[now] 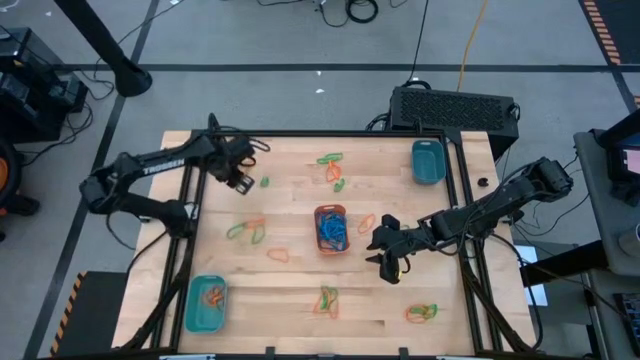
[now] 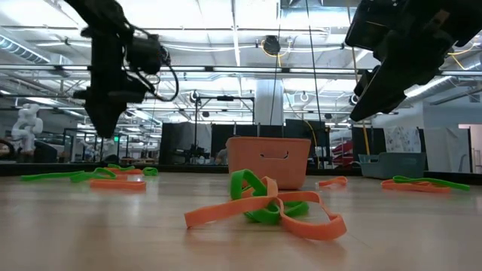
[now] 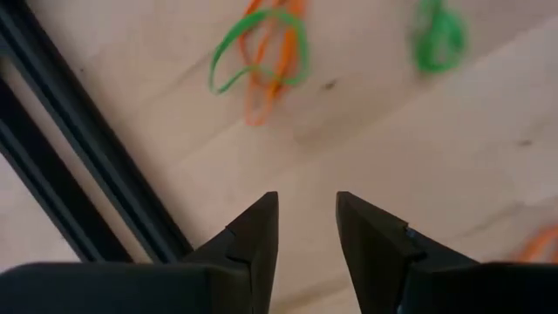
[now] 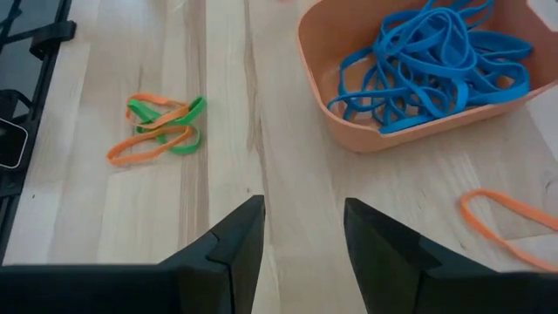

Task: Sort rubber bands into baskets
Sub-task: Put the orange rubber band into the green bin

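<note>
Both grippers, left (image 3: 307,228) and right (image 4: 303,228), open, empty; tangled bands (image 4: 159,129) risk a mixed-colour pick.

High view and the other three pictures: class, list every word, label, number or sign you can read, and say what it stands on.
"TROSSEN": white letters along the dark left arm, small but just readable in the high view.
No other text can be read: none shows on the orange plastic basket, the wooden table or the coloured rubber bands.
</note>
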